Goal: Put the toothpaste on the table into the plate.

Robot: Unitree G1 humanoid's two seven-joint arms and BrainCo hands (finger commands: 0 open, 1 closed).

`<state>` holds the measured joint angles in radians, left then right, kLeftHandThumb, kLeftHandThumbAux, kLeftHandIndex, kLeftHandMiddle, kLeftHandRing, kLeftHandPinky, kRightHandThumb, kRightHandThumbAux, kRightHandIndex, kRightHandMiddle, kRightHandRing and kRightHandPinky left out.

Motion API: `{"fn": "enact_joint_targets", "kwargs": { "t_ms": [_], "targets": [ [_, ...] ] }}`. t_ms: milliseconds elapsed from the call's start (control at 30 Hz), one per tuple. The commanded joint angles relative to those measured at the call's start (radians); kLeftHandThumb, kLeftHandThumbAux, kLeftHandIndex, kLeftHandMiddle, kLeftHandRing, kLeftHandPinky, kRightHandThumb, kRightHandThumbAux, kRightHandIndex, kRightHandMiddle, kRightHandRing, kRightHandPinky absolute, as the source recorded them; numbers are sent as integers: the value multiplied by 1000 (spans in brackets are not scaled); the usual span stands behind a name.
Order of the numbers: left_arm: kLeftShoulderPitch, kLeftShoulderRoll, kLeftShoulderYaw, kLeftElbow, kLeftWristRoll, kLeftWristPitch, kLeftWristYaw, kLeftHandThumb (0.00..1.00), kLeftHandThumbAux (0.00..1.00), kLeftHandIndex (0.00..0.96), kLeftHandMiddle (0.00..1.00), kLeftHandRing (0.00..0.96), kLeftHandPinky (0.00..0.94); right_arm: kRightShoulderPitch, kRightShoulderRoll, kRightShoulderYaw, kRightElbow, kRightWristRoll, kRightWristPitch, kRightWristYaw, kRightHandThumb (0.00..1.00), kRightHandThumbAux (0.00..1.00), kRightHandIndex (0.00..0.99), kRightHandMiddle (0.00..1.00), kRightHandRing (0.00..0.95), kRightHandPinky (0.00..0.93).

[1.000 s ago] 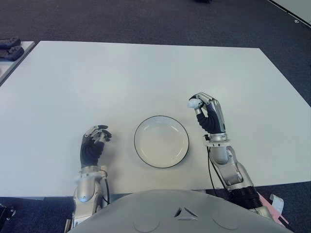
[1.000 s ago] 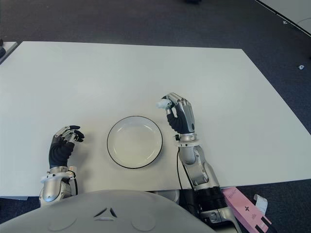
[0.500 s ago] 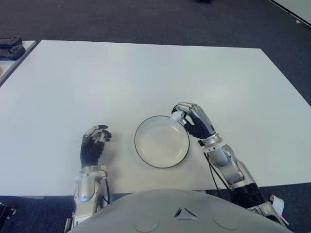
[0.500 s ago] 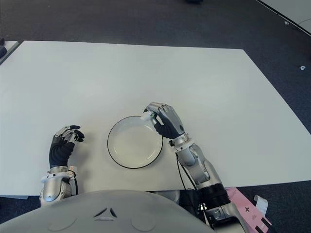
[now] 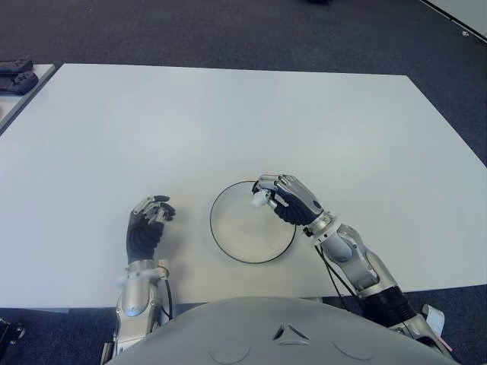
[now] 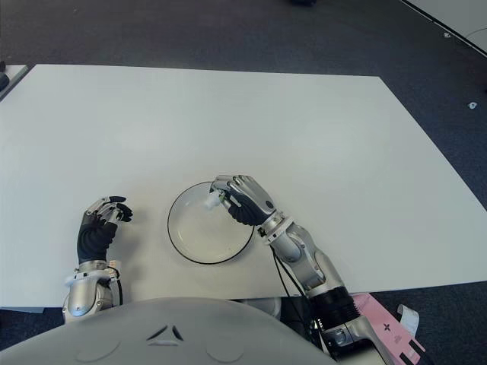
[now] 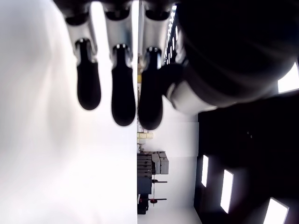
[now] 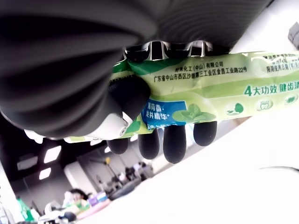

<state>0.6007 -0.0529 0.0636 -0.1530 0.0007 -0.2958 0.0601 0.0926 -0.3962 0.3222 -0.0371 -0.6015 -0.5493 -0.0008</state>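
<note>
Clamping the toothpaste [image 8: 201, 88] in its curled fingers [image 8: 175, 142], the right robot hand [image 5: 285, 199] reaches in from the right over the plate [image 5: 228, 247], above the far right part of its basin. In the eye views only a small white end of the tube shows, poking out past the fingertips toward the plate's middle; whether that end touches the plate cannot be told. The right wrist view shows the tube far better: a green and white tube with a blue patch and printed text, pressed across the palm with the thumb on one side and the fingers wrapped round the other. The plate is round and white with a thin dark rim, and it sits on the white table [image 5: 228, 114] near the front edge, roughly midway between the two arms. The right forearm crosses the table beside the plate's right rim. The left robot hand [image 5: 147, 226] shows to the left of the plate, well apart from it, its dark fingers [image 7: 124, 88] curled loosely inward and holding nothing. At the far left edge of the left eye view, a separate surface carries a couple of dark objects [image 5: 15, 72], too small to make out.
</note>
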Motion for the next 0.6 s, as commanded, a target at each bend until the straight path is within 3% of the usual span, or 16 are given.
{"fn": "enact_joint_targets", "kwargs": {
  "t_ms": [33, 167, 367, 600],
  "targets": [
    [-6, 1, -3, 21, -4, -18, -8, 703, 720, 432, 576, 553, 519, -5, 3, 13, 0, -22, 28, 22, 1000, 664, 468, 423, 486, 455],
    [-7, 2, -3, 27, -10, -24, -13, 703, 720, 431, 575, 552, 517, -2, -1, 22, -5, -20, 54, 56, 1000, 666, 477, 431, 481, 419],
    [-11, -3, -2, 23, -3, -1, -1, 702, 720, 432, 574, 546, 512, -15, -6, 38, 22, -57, 57, 61, 1000, 667, 436, 405, 477, 511],
    [-12, -6, 0, 16, 10, 16, 12, 703, 719, 432, 573, 544, 512, -21, -8, 43, 37, -66, 50, 54, 1000, 667, 419, 403, 485, 534]
  ]
}}
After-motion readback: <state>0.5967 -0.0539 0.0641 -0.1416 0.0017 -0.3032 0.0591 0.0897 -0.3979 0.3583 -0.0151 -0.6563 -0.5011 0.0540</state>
